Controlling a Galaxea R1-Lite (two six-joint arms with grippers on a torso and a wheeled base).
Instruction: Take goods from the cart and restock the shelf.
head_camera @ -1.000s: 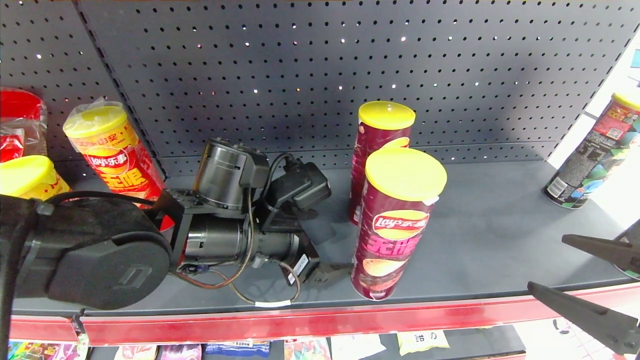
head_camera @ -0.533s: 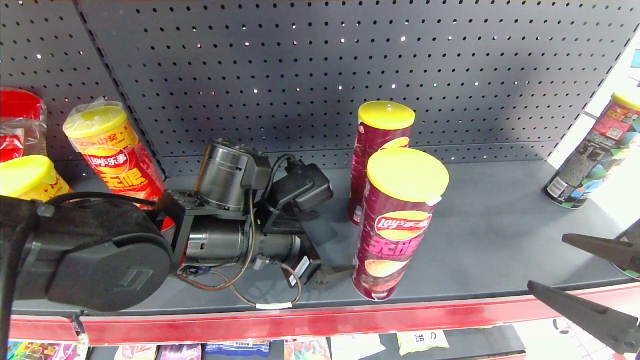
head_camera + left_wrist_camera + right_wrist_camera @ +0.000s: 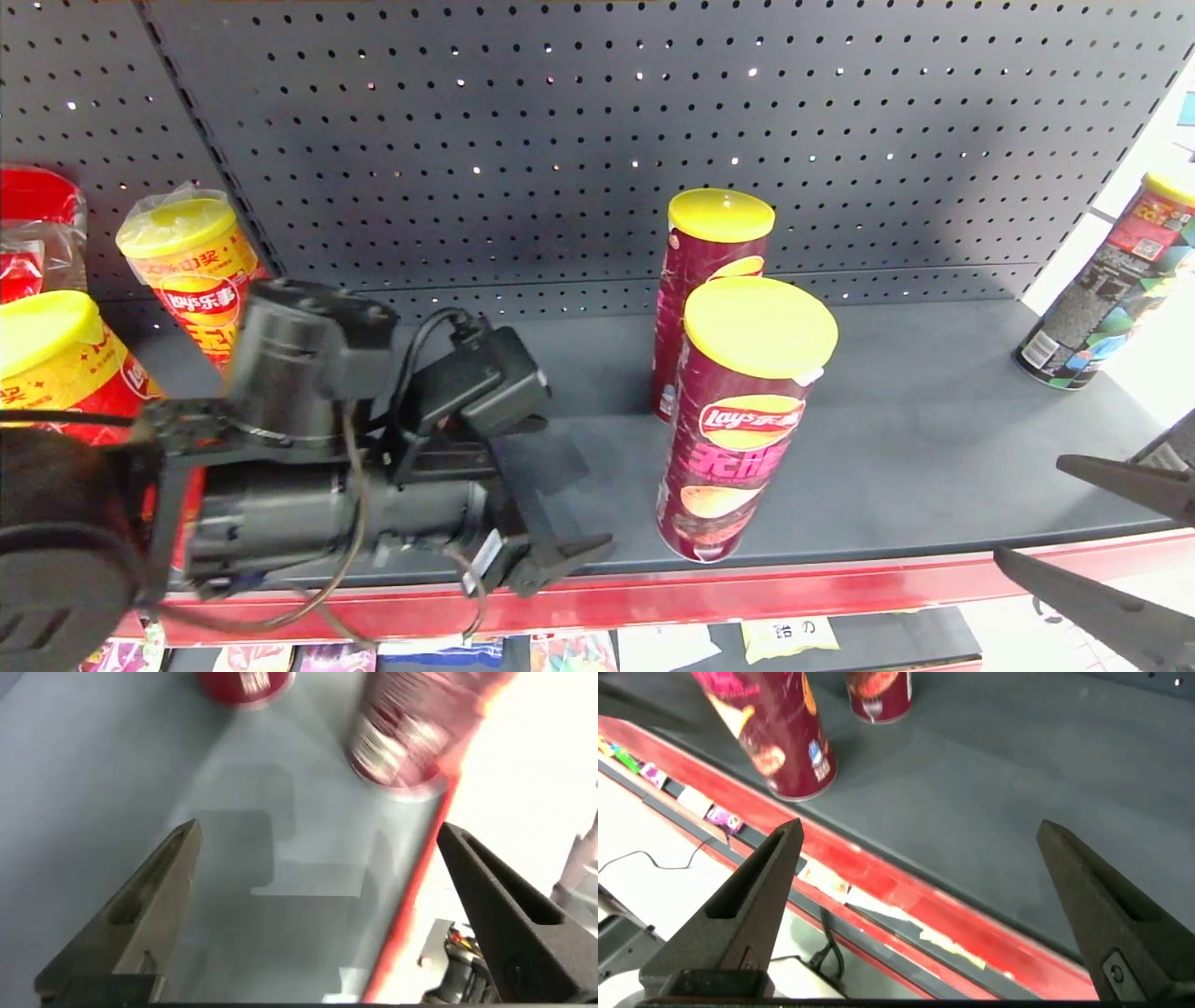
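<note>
Gaping left pincer (image 3: 318,831): empty; I see it over the shelf (image 3: 915,448) lip, left of the front can (image 3: 747,420).
Right pincer (image 3: 920,829): spread wide, empty, right of the front can, off the lip.
Back can (image 3: 714,243): upright, just behind the front can.

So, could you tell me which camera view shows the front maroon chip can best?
The head view: the front maroon can stands whole and upright, yellow lid to base. The right wrist view shows the can's body with the lid cut off; the left wrist view shows its lower end.
</note>
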